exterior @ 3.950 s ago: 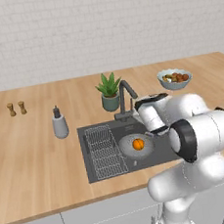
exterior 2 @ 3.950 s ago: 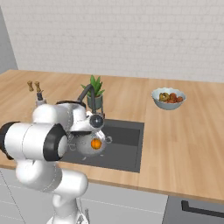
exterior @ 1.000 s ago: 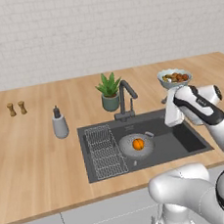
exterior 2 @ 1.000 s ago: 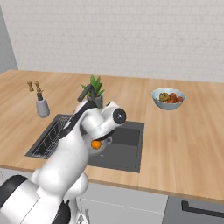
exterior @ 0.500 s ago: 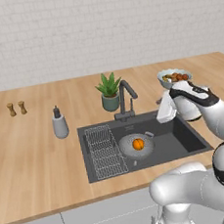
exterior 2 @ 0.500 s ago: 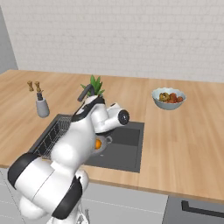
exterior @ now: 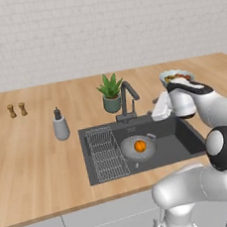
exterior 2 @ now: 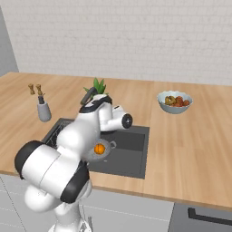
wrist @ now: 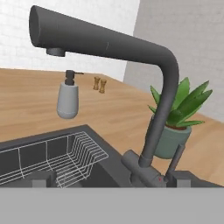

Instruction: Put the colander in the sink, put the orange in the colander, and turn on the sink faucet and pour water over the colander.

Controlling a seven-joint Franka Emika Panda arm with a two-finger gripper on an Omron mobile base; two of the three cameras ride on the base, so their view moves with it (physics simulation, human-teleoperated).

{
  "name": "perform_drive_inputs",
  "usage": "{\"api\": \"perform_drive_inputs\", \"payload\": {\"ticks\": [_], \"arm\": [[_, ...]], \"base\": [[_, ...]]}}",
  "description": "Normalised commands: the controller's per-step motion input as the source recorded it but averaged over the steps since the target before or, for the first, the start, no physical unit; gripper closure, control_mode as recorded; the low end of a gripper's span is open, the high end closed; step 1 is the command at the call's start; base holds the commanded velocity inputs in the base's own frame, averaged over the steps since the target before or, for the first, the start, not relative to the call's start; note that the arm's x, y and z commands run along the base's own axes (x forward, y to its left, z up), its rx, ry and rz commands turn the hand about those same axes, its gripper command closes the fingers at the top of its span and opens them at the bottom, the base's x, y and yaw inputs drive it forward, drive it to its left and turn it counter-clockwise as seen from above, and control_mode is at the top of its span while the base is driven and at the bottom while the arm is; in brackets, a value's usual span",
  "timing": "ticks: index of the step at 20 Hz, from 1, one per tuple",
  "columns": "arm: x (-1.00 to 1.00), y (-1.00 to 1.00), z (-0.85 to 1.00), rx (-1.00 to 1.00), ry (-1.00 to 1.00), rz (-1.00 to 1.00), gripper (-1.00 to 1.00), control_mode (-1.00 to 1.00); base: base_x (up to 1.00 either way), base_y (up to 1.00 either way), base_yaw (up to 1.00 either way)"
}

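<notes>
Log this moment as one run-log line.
orange in colander | colander in sink | gripper near faucet | water off

No readable text, label, brand, number or sign appears anywhere, neither on the soap bottle (exterior: 61, 127) left of the sink (exterior: 188, 138) nor on the faucet (wrist: 131, 61) behind it.

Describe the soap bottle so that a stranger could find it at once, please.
Start at the dark sink set in the wooden counter. On the counter off its wire-rack end stands the soap bottle: short, grey, with a black pump, unlike the two small brown shakers farther back.
</notes>
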Motion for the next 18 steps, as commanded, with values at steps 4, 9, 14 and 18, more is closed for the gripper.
{"api": "perform_drive_inputs", "payload": {"ticks": [4,9,14,18], "arm": [[0.34,0.04,0.00,0.05,0.01,-0.02,-1.00,-1.00],[0.32,0.03,-0.10,0.04,0.00,0.00,-1.00,-1.00],[0.28,0.06,-0.25,0.03,0.00,0.00,-1.00,-1.00],[0.30,0.06,-0.22,0.03,0.00,0.00,-1.00,-1.00]], "base": [[0.00,0.00,0.00],[0.00,0.00,0.00],[0.00,0.00,0.00],[0.00,0.00,0.00]]}}
